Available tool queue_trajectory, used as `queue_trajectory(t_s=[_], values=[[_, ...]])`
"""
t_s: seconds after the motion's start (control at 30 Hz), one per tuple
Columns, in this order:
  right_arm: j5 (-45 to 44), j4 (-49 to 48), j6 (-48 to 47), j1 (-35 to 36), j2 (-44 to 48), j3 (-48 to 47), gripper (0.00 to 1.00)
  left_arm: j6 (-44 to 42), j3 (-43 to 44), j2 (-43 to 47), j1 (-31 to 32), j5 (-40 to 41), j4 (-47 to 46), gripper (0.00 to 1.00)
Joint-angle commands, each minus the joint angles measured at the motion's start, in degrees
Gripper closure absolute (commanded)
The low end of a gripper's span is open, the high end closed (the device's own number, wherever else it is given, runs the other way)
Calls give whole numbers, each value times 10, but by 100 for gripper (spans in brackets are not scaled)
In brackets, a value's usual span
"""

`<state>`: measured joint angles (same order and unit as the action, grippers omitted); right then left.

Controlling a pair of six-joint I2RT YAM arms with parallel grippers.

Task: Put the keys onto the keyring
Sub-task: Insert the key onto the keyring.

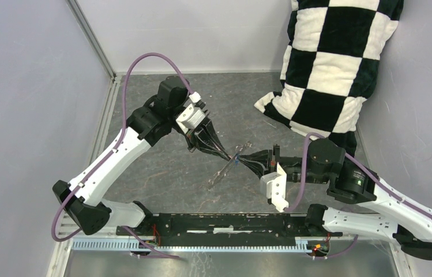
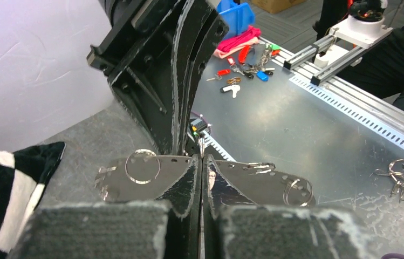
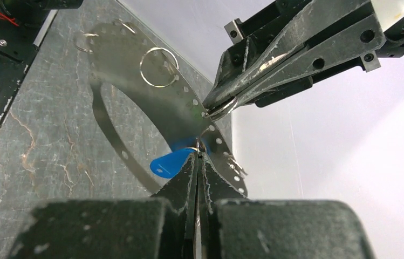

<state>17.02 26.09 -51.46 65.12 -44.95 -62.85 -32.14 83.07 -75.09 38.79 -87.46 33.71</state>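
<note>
The keyring (image 3: 129, 65), a flat perforated metal hoop carrying small split rings, is hanging tilted above the grey mottled table (image 1: 161, 173), between the two arms. The left gripper (image 3: 213, 110) is pinching a small split ring on its rim, jaws pressed together on the metal. The right gripper (image 3: 197, 156) is meeting it from the opposite side, jaws closed on what seems to be the blue-headed key (image 3: 164, 162), its blade hidden against the hoop. Pale walls (image 1: 29, 86) are enclosing the table, and a checkered pillow (image 1: 334, 63) is leaning in the far right corner.
</note>
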Motion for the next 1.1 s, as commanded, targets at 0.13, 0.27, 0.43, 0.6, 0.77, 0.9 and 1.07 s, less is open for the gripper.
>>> queue_trajectory(t_s=[0.13, 0.27, 0.43, 0.6, 0.77, 0.9, 1.07], values=[[-15, -76, -21, 3, 36, 27, 99, 51, 55, -23, 33, -64, -6, 98], [-7, -95, -12, 3, 51, 40, 99, 53, 61, -28, 37, -64, -6, 98], [8, -94, -10, 3, 58, 48, 99, 52, 63, -27, 38, -64, -5, 98], [15, -89, -12, 3, 56, 49, 99, 51, 62, -22, 38, -63, -5, 98], [28, -91, -7, 5, 54, 51, 99, 53, 68, -26, 38, -63, -5, 98], [30, -91, -7, 7, 56, 50, 99, 53, 70, -27, 38, -62, -5, 98], [31, -90, -10, 13, 52, 52, 99, 52, 71, -27, 38, -63, -4, 98]])
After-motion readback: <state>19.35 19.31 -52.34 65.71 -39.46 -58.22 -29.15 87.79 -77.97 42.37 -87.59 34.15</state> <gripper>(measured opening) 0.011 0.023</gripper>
